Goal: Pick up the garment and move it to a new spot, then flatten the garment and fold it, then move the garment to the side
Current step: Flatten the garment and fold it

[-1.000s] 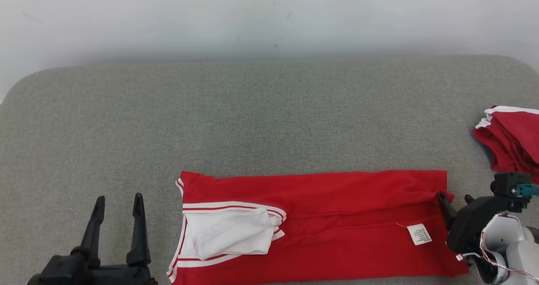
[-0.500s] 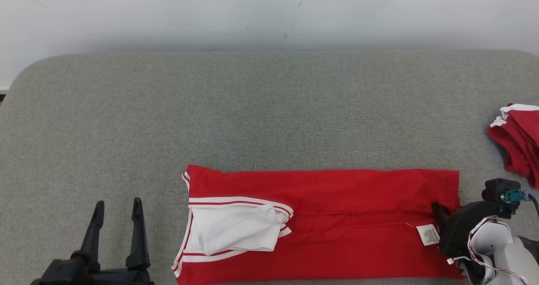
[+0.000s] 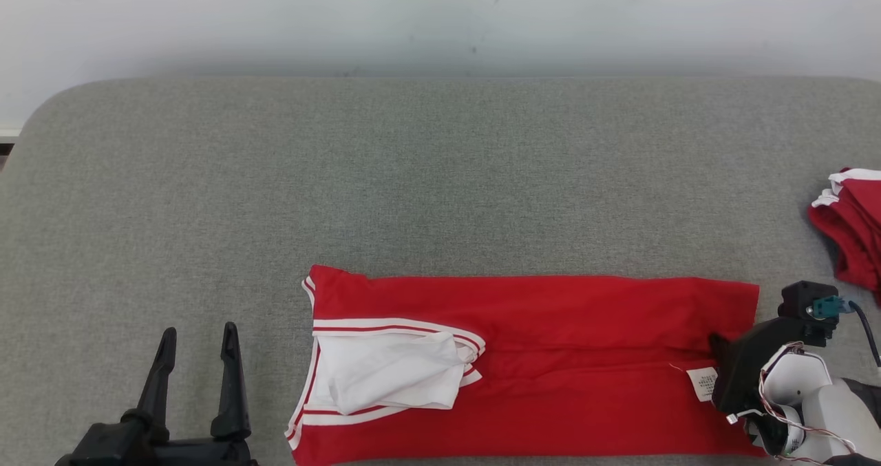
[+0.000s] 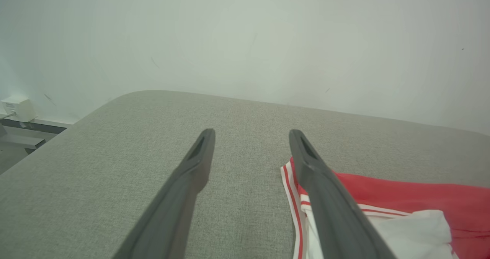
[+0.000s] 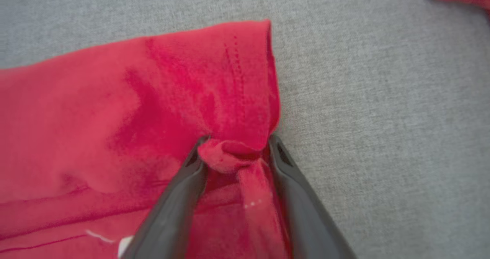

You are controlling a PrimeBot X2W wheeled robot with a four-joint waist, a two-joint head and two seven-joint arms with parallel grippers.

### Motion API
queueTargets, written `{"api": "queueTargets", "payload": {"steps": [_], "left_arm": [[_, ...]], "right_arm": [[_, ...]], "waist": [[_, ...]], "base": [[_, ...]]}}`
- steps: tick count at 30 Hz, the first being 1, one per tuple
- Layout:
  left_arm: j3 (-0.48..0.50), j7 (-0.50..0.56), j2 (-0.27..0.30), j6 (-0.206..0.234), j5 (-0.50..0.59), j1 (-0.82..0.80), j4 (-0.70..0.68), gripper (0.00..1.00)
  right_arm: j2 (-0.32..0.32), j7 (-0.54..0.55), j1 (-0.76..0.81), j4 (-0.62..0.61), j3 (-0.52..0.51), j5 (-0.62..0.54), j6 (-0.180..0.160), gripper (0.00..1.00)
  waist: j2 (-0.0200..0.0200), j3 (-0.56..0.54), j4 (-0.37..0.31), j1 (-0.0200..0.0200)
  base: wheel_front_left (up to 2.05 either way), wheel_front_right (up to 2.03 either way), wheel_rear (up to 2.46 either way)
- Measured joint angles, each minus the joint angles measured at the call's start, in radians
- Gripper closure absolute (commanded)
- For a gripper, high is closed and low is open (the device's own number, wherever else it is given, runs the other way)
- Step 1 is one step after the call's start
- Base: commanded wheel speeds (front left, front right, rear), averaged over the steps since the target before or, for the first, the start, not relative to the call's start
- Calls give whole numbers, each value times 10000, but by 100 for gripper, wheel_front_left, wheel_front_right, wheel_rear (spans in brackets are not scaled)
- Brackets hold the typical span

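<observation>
1. Lying flat on the grey padded surface (image 3: 413,177), the red garment (image 3: 550,356) is spread lengthwise between the two grippers. One end is under the right gripper (image 5: 235,142), and the other is just beside the left gripper (image 3: 198,330), on that gripper's inner side.
2. The right gripper's fingers (image 5: 180,205) are set on the garment's end edge, with its corner ahead of the tips. They stand somewhat apart, and a bunched fold of red cloth is seen between them, touching both inner faces. Whether the fold is firmly pinched cannot be told.
3. The left gripper is held with its fingers spread wide and nothing between them. Bare grey surface lies ahead of its tips, and the garment's striped edge is seen just past its inner finger.
4. A small white label (image 3: 703,383) is attached to the garment just beside the right gripper, on the side toward the left gripper. Dark print is seen on it, but it is too small to be read.
5. White trim (image 3: 392,327) with red stripes and a crumpled white patch (image 3: 385,380) are seen at the garment's end nearer the left gripper.
6. A second heap of red cloth (image 3: 853,232) with white trim is seen beyond the right gripper, on its outer side, apart from the garment.
7. A pale wall (image 3: 413,12) is seen past the surface, ahead of both grippers.
</observation>
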Motion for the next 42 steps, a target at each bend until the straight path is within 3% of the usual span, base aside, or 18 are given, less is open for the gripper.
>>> {"api": "queueTargets", "payload": {"steps": [8,13,20,25,29,34,35,42], "left_arm": [[31,0,-10,82,38,-7,-12,0],[35,0,-15,174,27,61,-69,0],[-44,0,-17,299,-36,113,-171,0],[-94,0,-19,349,-38,190,-194,0],[-42,0,-17,347,-36,266,-171,0],[2,0,-17,347,-33,451,-127,0],[2,0,-17,347,-33,451,-127,0],[-180,0,-19,332,-36,601,-29,0]], "right_arm": [[42,-489,-11,-142,-497,-376,79,100],[-403,-619,-32,-470,-1371,-750,73,100],[-928,-362,12,-1283,-2445,-1379,69,100],[-738,59,444,-2372,-2932,-2052,67,100],[-263,391,773,-3035,-2117,-1833,65,100],[332,765,1191,-3845,-63,-989,65,100],[332,765,1191,-3845,-63,-989,65,100],[775,901,1216,-4063,2571,0,65,100]], "waist": [[1,-86,1,1],[4,-194,-100,3],[3,-331,-233,3],[3,-511,-273,3],[3,-700,-283,3],[1,-992,-287,1],[1,-992,-287,1],[1,-1257,-170,1]], "base": [[0,0,0],[0,0,0],[0,0,0],[0,0,0],[0,0,0],[0,0,0],[0,0,0],[0,0,0]]}}
